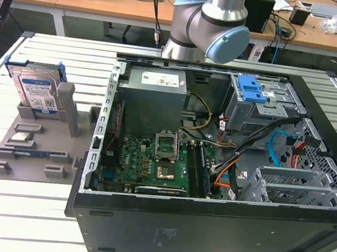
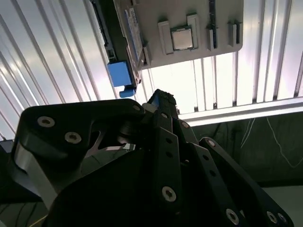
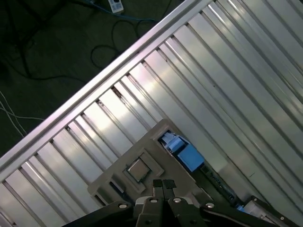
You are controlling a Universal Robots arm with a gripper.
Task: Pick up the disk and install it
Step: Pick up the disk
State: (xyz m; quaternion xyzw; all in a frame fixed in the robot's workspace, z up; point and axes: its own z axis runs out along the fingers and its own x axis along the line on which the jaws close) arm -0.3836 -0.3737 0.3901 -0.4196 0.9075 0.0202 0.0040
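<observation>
On the slatted aluminium table (image 1: 21,206), the disk (image 1: 37,92) stands upright in a grey fixture (image 1: 42,140), at the exterior view's left of the open computer case (image 1: 204,230). The gripper (image 3: 164,183) hovers above the fixture, fingertips pressed together, holding nothing. Cluttered wooden desks (image 1: 79,1) line the back.

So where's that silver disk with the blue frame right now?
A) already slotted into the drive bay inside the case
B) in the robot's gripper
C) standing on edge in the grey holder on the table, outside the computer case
C: in the exterior view the disk stands on edge in the grey holder, to the exterior view's left of the open computer case.
</observation>
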